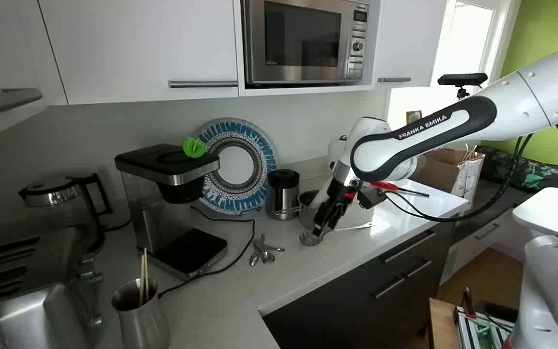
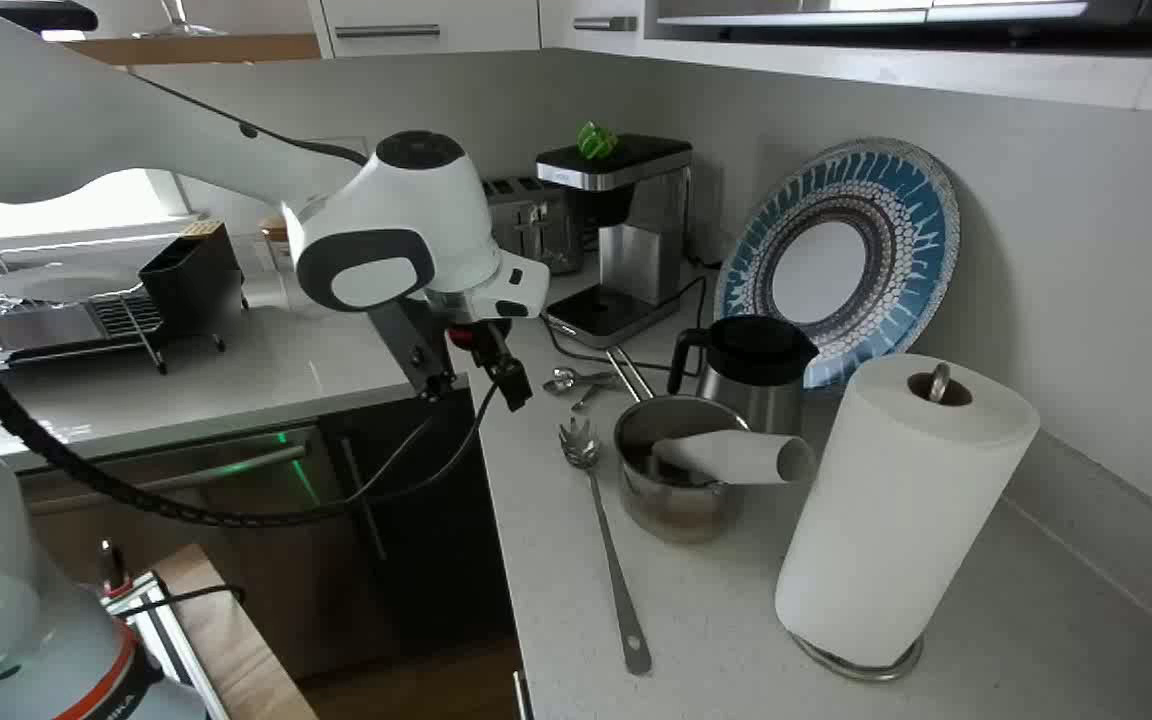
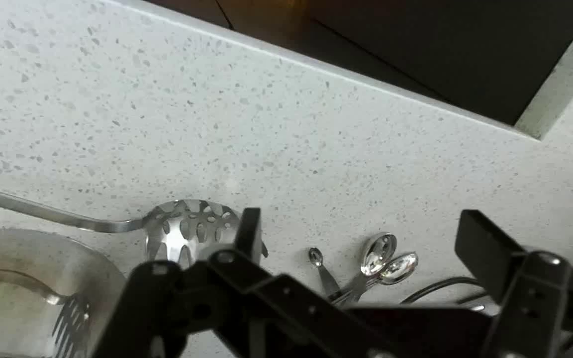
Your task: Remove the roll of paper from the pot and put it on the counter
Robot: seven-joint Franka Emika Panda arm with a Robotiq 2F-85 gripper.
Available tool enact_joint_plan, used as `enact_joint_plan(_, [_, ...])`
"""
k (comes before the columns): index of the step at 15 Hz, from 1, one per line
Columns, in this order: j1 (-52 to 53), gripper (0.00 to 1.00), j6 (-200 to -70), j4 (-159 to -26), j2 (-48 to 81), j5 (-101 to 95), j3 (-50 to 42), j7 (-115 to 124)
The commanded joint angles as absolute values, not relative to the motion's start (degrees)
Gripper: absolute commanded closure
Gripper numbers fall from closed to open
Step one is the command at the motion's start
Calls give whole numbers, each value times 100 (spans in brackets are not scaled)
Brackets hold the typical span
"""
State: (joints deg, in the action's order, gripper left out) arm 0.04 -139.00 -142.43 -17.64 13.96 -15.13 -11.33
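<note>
The roll of paper (image 2: 736,457) is a thin white tube leaning in the pot (image 2: 676,512), one end inside and the other sticking out over the rim. It also shows partly behind my gripper in an exterior view (image 1: 322,195). The pot is shiny steel and stands on the pale counter (image 2: 706,630); its side shows at the wrist view's lower left (image 3: 28,248). The roll is out of the wrist view. My gripper (image 3: 361,231) is open and empty above the counter, beside the pot on the coffee-maker side. It shows in both exterior views (image 1: 325,227) (image 2: 511,388).
A slotted serving spoon (image 2: 608,550) lies beside the pot. Measuring spoons (image 1: 263,251) lie near the coffee maker (image 1: 172,208). A steel carafe (image 2: 758,385), a patterned plate (image 2: 866,240) and a large paper-towel roll on a stand (image 2: 901,520) stand behind or beside the pot.
</note>
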Motion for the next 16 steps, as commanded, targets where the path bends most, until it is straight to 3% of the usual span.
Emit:
enact_joint_plan(1, [-142,0,-13878,-14234,-1754,1455,-1369,-1172])
enact_joint_plan(16, [-2977,0,-14732,-14650,-2881,-1513,-784,2300])
